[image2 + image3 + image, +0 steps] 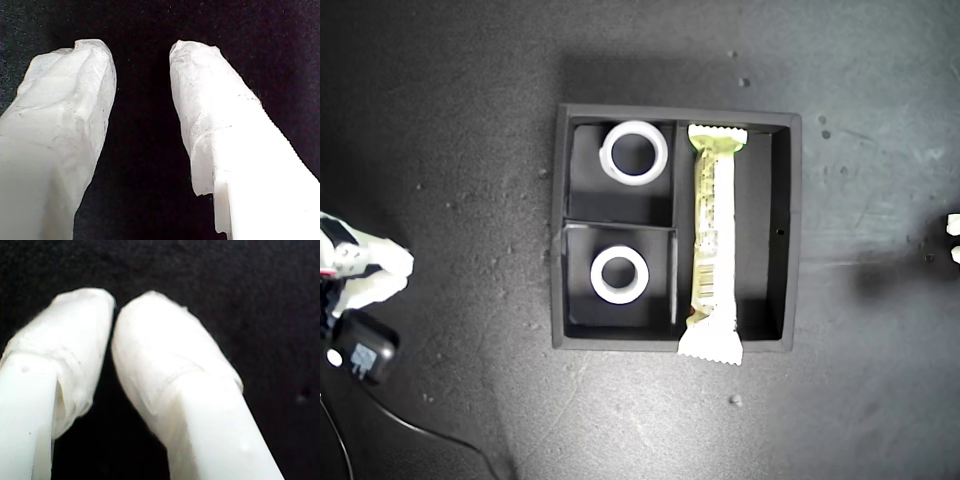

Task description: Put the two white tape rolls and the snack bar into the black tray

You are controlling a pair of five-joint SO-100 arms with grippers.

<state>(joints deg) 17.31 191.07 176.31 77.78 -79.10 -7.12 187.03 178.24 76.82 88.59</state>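
Observation:
The black tray [794, 230] sits in the middle of the exterior view. A larger white tape roll [607, 155] lies flat in its upper small compartment, and a smaller white tape roll [598, 276] lies in the lower one. In the long compartment lies the snack bar [713, 230], its lower crimped end [711, 346] resting over the tray wall. My first gripper [142, 50] is open over bare dark mat, holding nothing. My second gripper [116, 305] is shut with its white fingertips touching, also empty. The wrist views do not show which arm is which in the exterior view.
A white-wrapped arm end [370, 270] sits at the exterior view's left edge, with a black box [360, 348] and its thin cable [410, 425] below it. Two white tips [953, 240] of the other arm show at the right edge. Small crumbs dot the dark mat.

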